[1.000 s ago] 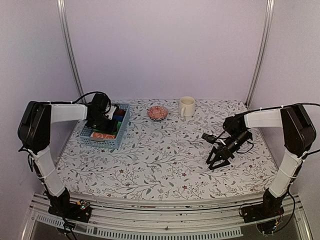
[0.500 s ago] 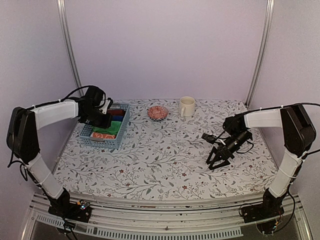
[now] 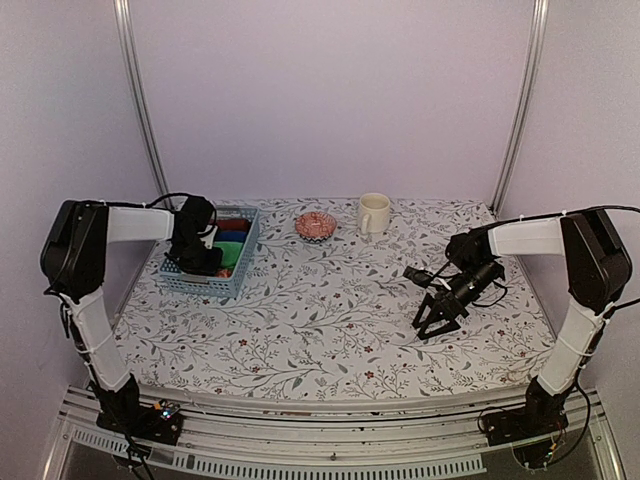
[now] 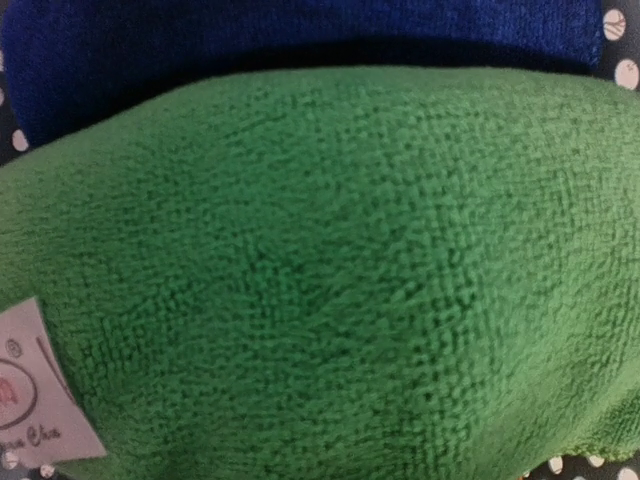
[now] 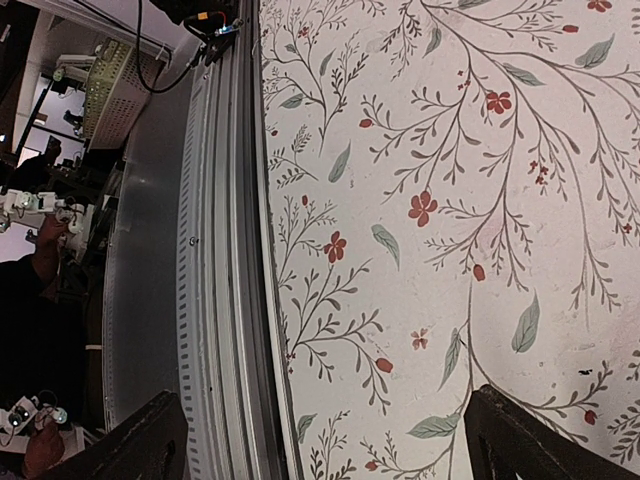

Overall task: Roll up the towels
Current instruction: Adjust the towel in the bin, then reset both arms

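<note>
A bright green towel (image 4: 330,280) fills the left wrist view, with a white label (image 4: 35,390) at its lower left. In the top view the green towel (image 3: 233,251) lies in the blue basket (image 3: 205,284) at the table's back left. My left gripper (image 3: 203,262) is down in the basket against the towel. Its fingers are hidden in both views, and it is shut; nothing shows whether it holds cloth. My right gripper (image 3: 428,326) hangs open over the table's right side, and nothing lies between its fingertips (image 5: 150,440).
A blue cloth (image 4: 300,40) lies just beyond the green towel, and a dark red roll (image 3: 232,225) sits at the basket's back. A pink patterned bowl (image 3: 315,225) and a cream mug (image 3: 373,212) stand at the back. The table's near edge rail (image 5: 225,300) shows under the right gripper.
The left arm swung back and up from the basket, then came down into its front part, close against the green towel. The right arm has not moved.
</note>
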Controlling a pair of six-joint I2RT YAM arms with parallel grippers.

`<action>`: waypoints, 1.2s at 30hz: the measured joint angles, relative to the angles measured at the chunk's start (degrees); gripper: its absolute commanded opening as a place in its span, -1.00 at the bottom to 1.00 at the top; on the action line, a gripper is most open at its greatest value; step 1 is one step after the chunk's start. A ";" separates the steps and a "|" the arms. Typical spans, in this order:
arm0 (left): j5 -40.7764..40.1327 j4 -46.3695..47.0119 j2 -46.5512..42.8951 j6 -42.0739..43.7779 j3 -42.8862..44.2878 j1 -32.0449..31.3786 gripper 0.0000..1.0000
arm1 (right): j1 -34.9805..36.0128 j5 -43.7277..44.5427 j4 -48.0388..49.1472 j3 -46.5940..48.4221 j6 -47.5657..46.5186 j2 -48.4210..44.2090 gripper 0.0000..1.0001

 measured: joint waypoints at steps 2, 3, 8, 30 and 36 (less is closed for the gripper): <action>0.02 0.20 0.55 -0.26 0.46 0.00 -1.00 | 0.00 0.00 0.00 0.00 0.00 0.00 0.98; 0.04 0.20 0.42 -0.37 0.48 0.00 -1.00 | 0.00 0.00 0.00 0.00 0.00 0.00 0.98; 0.28 -1.16 -2.97 -0.46 0.48 0.04 -1.00 | 0.00 0.44 -0.11 0.09 0.04 -0.52 0.98; 5.81 -7.85 -26.93 5.88 12.72 1.44 0.97 | -13.03 30.64 19.87 23.06 23.85 -20.87 0.98; 12.09 7.87 -37.13 8.50 1.70 1.49 0.97 | -15.19 41.94 37.64 18.56 38.34 -22.64 0.98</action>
